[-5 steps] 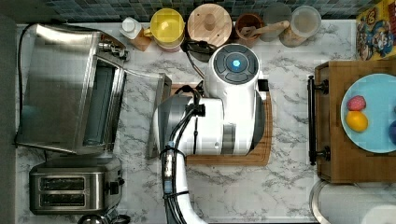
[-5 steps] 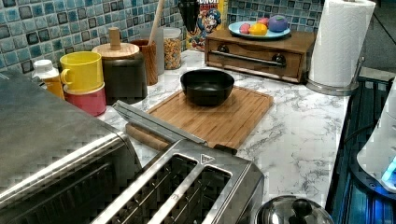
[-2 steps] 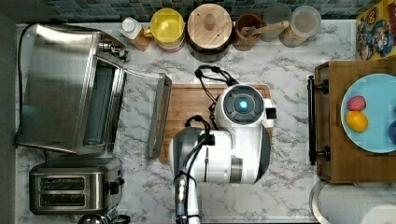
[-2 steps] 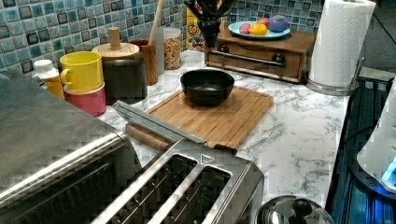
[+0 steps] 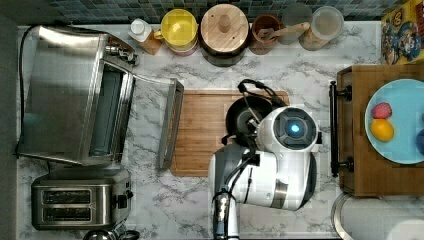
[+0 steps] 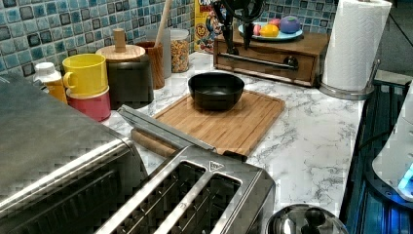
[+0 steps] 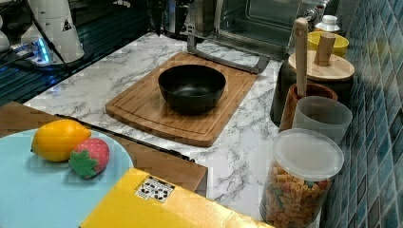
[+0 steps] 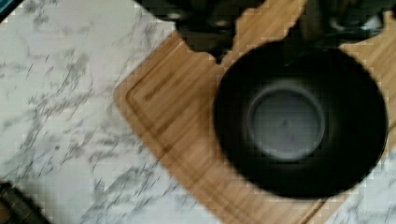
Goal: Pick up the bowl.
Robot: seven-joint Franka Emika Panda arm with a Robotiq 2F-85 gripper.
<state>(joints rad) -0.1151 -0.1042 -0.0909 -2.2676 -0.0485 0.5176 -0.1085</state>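
On the wooden cutting board [image 6: 229,118], the black bowl [image 6: 216,90] is sitting upright with its mouth facing up, near the board's far edge in the left view and toward the board's right end in the top view. Being round, the bowl [image 7: 192,87] is showing no long axis and pointing no particular way; its flat greyish inner bottom is facing straight up at the wrist camera [image 8: 286,119]. The board itself is lying on the marble counter [image 5: 300,70], its long side running along the counter's tiled back edge, between the open toaster oven [image 5: 80,95] and the wooden drawer box [image 5: 380,135] carrying the light-blue plate [image 5: 400,145] of fruit.

Above the bowl, the gripper [image 6: 238,36] is hanging in the air, apart from the rim, with two dark fingers [image 6: 228,34] standing visibly apart. In the wrist view the dark finger shapes are framing the bowl's edge without touching it.

Compared with a second ago, the white arm [image 5: 280,165] is now lying further toward the top view's right and lower edge, uncovering the left part of the bowl [image 5: 245,117] that it was hiding completely. In the left view the gripper is now reaching lower and sitting more to the left view's right than before. The bowl and board are staying where they were.
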